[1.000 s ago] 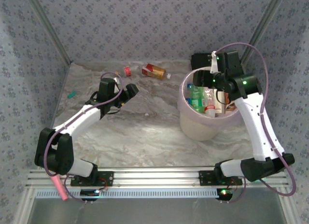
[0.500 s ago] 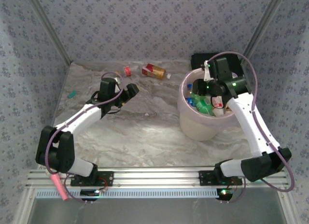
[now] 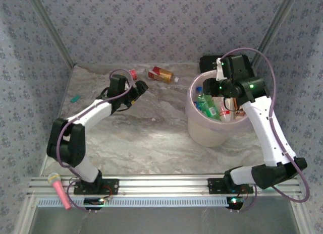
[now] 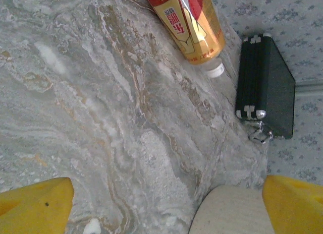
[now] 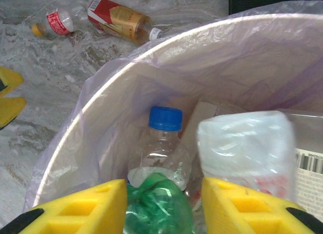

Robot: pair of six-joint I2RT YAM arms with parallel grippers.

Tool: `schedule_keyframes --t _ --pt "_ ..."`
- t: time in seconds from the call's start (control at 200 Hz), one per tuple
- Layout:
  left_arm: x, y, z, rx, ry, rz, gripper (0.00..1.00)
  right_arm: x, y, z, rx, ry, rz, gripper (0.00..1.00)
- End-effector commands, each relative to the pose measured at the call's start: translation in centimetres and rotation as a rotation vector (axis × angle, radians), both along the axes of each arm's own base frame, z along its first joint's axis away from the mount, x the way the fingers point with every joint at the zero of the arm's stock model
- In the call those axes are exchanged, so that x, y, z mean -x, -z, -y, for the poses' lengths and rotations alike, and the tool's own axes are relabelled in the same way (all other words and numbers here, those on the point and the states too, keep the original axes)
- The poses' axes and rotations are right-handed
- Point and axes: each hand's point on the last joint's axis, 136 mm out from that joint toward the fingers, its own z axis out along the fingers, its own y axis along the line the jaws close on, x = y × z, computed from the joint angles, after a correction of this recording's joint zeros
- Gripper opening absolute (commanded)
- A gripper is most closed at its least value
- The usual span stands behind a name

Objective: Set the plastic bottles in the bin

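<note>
From above, the bin point(image 3: 202, 130) stands on the worktop point(image 3: 151, 135), and several plastic bottles point(image 3: 208, 107) already lie inside it. The right gripper point(image 3: 211, 89) hangs over the opening of the bin and carries nothing. Two bottles are outside, to the left of the bin and a little behind it: a red and gold bottle point(image 3: 161, 74) and a small clear bottle point(image 3: 133, 73) with a red label. The left gripper point(image 3: 139, 89) points toward them. A black case point(image 3: 208, 62) lies just behind the bin.

In the left wrist view, the left gripper point(image 4: 166, 206) has its yellow fingers spread wide, with nothing between them. The red and gold bottle lies on its side ahead, apart from the fingers, so the wide opening looks like a preparation to take it.

In the right wrist view, the right gripper point(image 5: 162, 196) has its fingers part open and empty above a crumpled green bottle point(image 5: 159, 214), which lies below them in the pink bag point(image 5: 242, 52) that lines the bin. Deeper in the bin stands a clear bottle with a blue cap point(image 5: 164, 138). The green bottle already lies loose in the bin, and the two bottles outside the bin are not yet collected.
</note>
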Motion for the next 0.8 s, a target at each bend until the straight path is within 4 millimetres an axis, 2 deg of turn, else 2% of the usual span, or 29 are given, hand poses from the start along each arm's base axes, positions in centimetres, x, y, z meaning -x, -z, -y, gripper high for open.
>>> schedule_keyframes --t 0.0,0.19,0.275,0.345,0.5,0.575,0.7,0.795 --pt "-1.7 -0.3 0.5 -0.008 -0.044 -0.025 0.96 1.4 0.9 0.2 0.045 -0.019 -0.048 0.44" --pt "-4.1 1.0 1.7 0.027 -0.087 -0.075 0.96 2.1 3.4 -0.3 0.017 -0.009 -0.089 0.41" --pt "-5.2 1.4 2.8 0.047 -0.086 -0.085 0.96 2.2 3.8 -0.6 0.008 -0.017 -0.098 0.40" --pt "-6.1 1.6 3.9 0.053 -0.085 -0.093 0.96 2.1 3.4 -0.7 0.009 -0.020 -0.090 0.40" --pt "-8.5 2.4 5.6 0.059 -0.104 -0.122 0.96 2.2 0.5 -0.2 0.009 -0.018 -0.020 0.41" --pt "-9.7 2.8 6.0 0.062 -0.142 -0.138 0.96 2.3 -0.2 0.2 0.016 -0.013 0.003 0.42" --pt "-11.4 4.7 6.0 -0.006 -0.221 -0.199 0.97 2.4 0.0 0.7 0.029 -0.004 0.012 0.43" --pt "-13.1 5.1 6.7 -0.053 -0.229 -0.209 0.98 2.6 0.4 0.9 0.029 -0.001 0.012 0.45"
